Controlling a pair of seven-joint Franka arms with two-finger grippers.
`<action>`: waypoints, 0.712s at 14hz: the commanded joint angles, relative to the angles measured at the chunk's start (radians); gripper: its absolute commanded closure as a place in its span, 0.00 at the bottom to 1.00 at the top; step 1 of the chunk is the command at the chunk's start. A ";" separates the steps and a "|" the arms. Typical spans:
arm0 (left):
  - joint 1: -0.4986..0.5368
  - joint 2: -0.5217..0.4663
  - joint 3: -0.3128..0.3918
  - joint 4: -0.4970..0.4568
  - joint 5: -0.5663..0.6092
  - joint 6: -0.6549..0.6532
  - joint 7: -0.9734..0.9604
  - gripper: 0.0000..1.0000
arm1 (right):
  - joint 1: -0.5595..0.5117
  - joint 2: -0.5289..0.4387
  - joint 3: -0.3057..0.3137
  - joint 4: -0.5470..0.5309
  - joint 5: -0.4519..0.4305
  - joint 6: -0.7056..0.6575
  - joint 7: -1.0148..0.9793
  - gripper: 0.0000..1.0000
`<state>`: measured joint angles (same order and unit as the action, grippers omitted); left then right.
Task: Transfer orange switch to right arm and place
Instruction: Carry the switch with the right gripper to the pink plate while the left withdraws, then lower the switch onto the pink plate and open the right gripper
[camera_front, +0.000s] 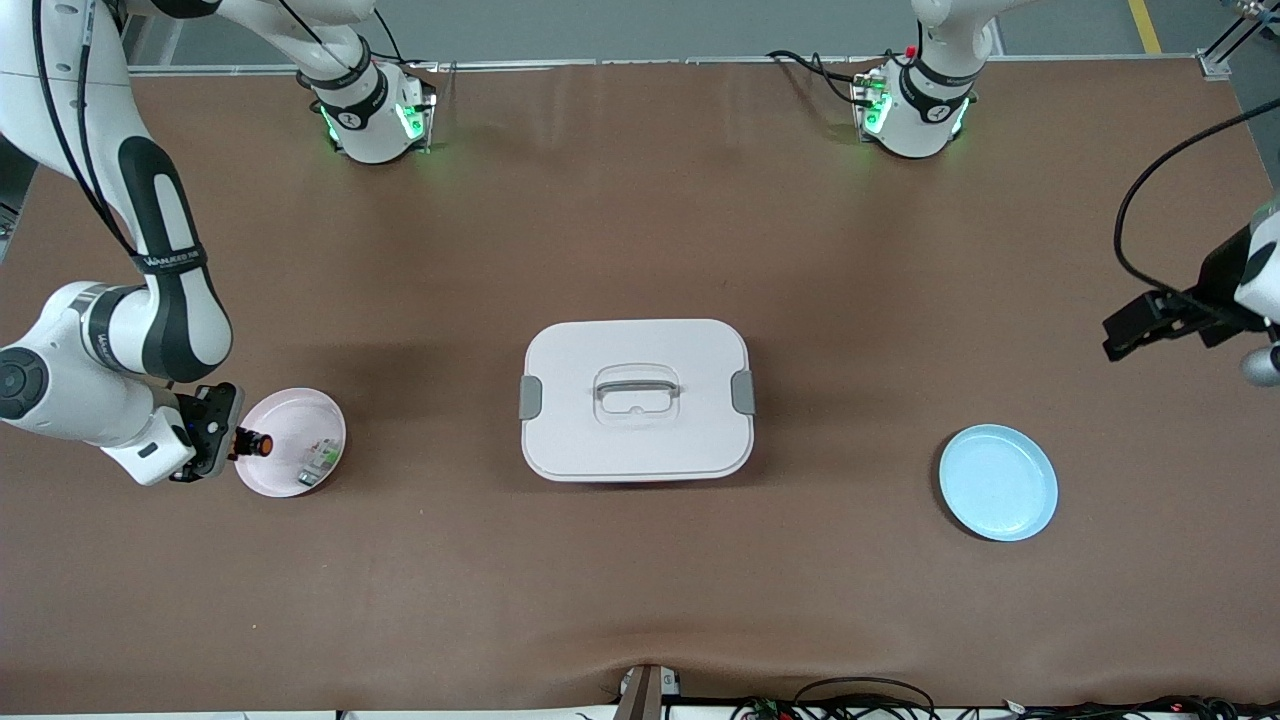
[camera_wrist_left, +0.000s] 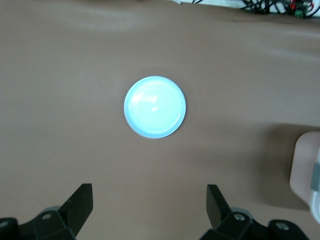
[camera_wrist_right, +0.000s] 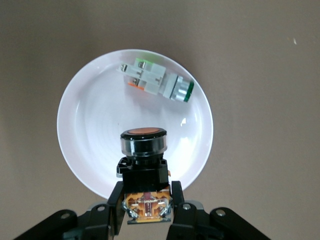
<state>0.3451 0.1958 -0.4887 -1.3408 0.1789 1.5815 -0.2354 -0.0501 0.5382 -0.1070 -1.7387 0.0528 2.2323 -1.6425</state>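
While the right arm reaches low at its own end of the table, the front view shows the right gripper (camera_front: 228, 441) at the rim of a pink plate (camera_front: 300, 425), with the orange switch (camera_front: 254, 443) sticking out from its fingertips over the plate. A green-and-white component (camera_front: 318, 463) lies in the same plate, nearer the front camera than the switch. A white lidded box (camera_front: 636, 400) sits mid-table, and a blue plate (camera_front: 998, 482) lies toward the left arm's end. The left gripper (camera_front: 1135, 325) hangs in the air over bare table at that end, on the move.

From the left wrist view, the left gripper (camera_wrist_left: 150, 212) has its jaws spread wide with nothing between them, and the blue plate (camera_wrist_left: 155, 107) lies on the table below it, with a corner of the white lidded box (camera_wrist_left: 307, 170) at the picture's edge.

From the right wrist view, the right gripper (camera_wrist_right: 148, 210) is clamped on the black body of the orange switch (camera_wrist_right: 143, 150), its orange cap pointing away from the fingers (camera_wrist_right: 116, 205). The pink plate (camera_wrist_right: 90, 115) is under it, and the green-and-white component (camera_wrist_right: 156, 81) rests in the plate, well apart from the switch.

My reading is that the switch sits with the right arm already, so the step in hand is either lifting it from the pink plate or setting it down there; the pictures alone do not settle which. If a placing is meant, the next move calls for lowering gently, keeping clear of the other component, then parting the jaws.
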 joint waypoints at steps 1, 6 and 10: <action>-0.096 -0.134 0.163 -0.107 -0.050 -0.024 0.091 0.00 | -0.027 0.009 0.021 0.018 0.059 -0.008 -0.072 1.00; -0.239 -0.291 0.335 -0.283 -0.125 -0.028 0.130 0.00 | -0.040 0.035 0.020 0.016 0.061 -0.006 -0.106 1.00; -0.241 -0.325 0.334 -0.293 -0.151 -0.047 0.119 0.00 | -0.051 0.066 0.021 0.016 0.061 0.016 -0.111 1.00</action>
<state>0.1177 -0.0930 -0.1690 -1.6083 0.0447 1.5438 -0.1153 -0.0796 0.5821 -0.1066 -1.7389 0.0993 2.2370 -1.7246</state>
